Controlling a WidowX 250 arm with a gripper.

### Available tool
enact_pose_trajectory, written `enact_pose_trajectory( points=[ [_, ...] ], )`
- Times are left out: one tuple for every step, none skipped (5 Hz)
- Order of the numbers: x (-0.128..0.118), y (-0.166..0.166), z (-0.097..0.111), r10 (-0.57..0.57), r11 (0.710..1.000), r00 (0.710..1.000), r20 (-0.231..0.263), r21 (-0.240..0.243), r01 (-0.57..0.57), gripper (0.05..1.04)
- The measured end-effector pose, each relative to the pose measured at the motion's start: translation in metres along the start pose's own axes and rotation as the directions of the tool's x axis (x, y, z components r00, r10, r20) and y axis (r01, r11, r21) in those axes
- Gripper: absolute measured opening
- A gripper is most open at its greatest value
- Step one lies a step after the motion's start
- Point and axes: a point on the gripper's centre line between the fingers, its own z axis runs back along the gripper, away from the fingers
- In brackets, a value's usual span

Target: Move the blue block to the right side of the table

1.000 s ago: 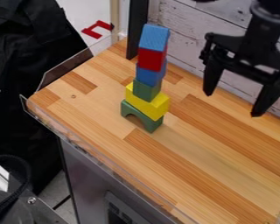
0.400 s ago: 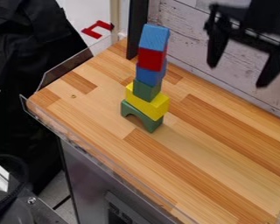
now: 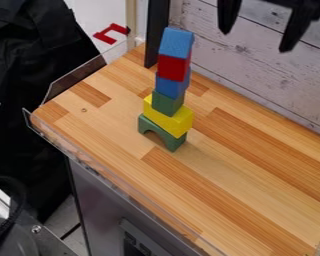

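Two opposite sides of the top blue block (image 3: 176, 43), left of the widely parted fingers (image 3: 297, 27), pinch squarely, as probably light, stiff and slightly slippery.

A lab-like robot workspace, black gripper (image 3: 255, 41) in front of a whitewashed plank backdrop (image 3: 236, 67), wooden tabletop (image 3: 243, 185) with clear edging (image 3: 72, 76), bolted metal equipment (image 3: 50, 242) alongside
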Motion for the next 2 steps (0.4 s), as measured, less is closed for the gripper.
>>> enact_pose_trajectory(
  points=[
    [0.004, 0.018, 0.002, 0.050, 0.999, 0.999, -0.015, -0.007, -0.050, 1.000],
    [0.010, 0.038, -0.002, 0.100, 0.995, 0.994, -0.050, 0.012, -0.100, 1.000]
  ],
)
